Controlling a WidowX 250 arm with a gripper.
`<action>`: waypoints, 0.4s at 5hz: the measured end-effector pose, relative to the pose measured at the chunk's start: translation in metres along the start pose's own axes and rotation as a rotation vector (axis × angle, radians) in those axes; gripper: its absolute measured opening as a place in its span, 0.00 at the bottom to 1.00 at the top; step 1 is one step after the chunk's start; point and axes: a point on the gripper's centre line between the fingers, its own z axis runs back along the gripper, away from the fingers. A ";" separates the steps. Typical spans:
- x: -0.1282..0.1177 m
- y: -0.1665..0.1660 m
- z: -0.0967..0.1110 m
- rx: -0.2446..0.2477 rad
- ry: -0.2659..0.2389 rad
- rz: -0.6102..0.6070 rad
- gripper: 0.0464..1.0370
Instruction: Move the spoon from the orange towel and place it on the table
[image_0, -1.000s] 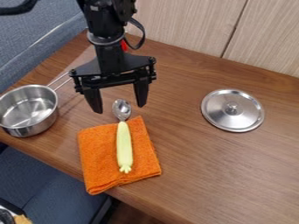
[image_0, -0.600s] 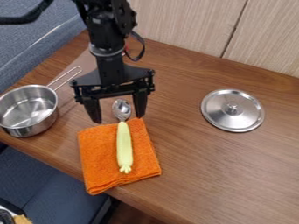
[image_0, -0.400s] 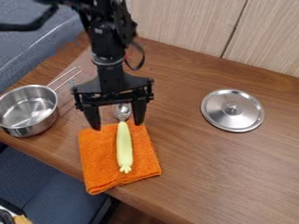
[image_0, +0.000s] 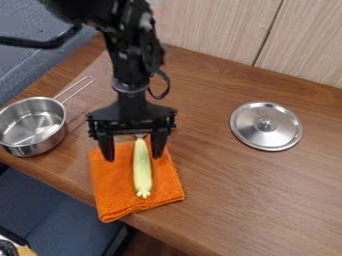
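We have the jaws parted, one either side of the spoon's pale handle (image_0: 142, 167), seemingly just above the orange towel (image_0: 120, 192). Our lidded-off pan (image_0: 32, 125) sits left.

Rough orange cloth (image_0: 115, 192) — glossy metal pan (image_0: 56, 131) and lid (image_0: 281, 131) — smooth wood table (image_0: 234, 185).

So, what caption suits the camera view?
Open pincer over a spoon, its yellow handle on an orange towel.
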 end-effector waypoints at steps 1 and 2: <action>-0.002 -0.003 -0.004 0.024 -0.010 -0.008 0.96; -0.004 -0.003 -0.013 0.053 0.000 -0.013 0.91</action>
